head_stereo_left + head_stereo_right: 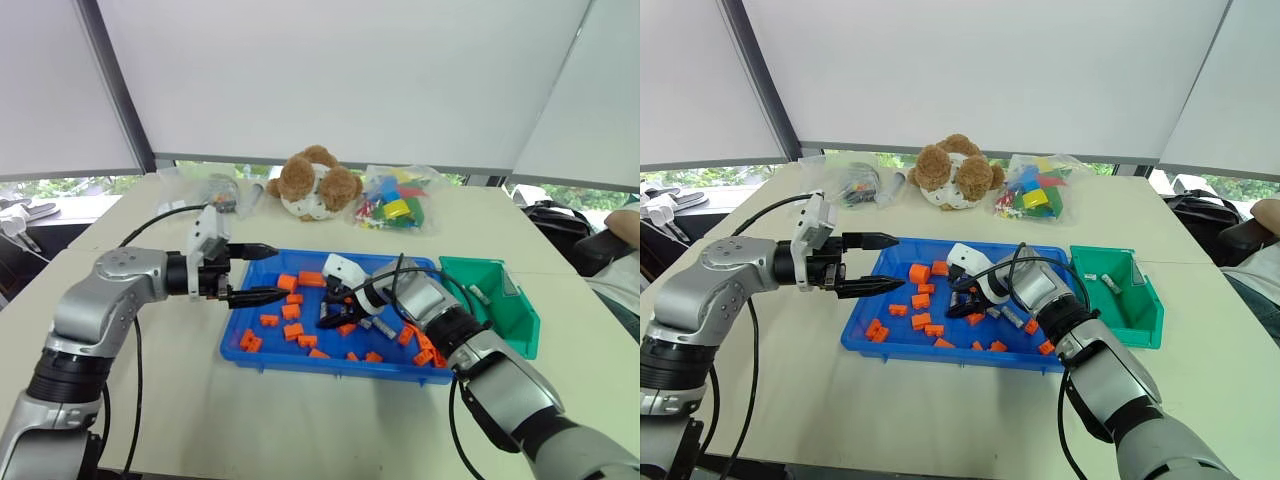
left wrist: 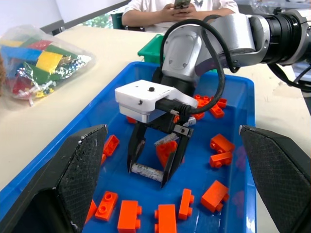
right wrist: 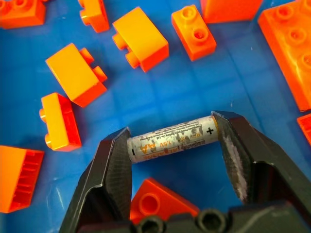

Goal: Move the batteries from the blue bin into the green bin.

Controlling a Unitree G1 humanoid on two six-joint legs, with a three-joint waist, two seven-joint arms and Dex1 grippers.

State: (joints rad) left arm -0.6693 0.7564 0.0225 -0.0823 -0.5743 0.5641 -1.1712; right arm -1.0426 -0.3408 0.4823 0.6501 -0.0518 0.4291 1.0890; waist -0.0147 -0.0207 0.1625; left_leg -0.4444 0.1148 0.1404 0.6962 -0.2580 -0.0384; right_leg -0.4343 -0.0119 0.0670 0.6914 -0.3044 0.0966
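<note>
While the big shallow bright-blue plastic bin (image 1: 262, 350) lies mid-table, strewn with orange toy bricks (image 1: 292, 311), with the small deep green plastic bin (image 1: 520, 320) touching its right end and already holding a couple of batteries, the left gripper (image 1: 260, 272) hovers wide open and empty over the tray's left end. Down among the bricks, the right gripper (image 3: 175, 145) has its black fingers half closed, one on each end cap of a slim grey-silver cylindrical battery (image 3: 171, 139) lying flat on the tray floor. That battery looks light, rigid and slick, so an end-to-end pinch could squirt it out; I'd rather squeeze across its middle.
</note>
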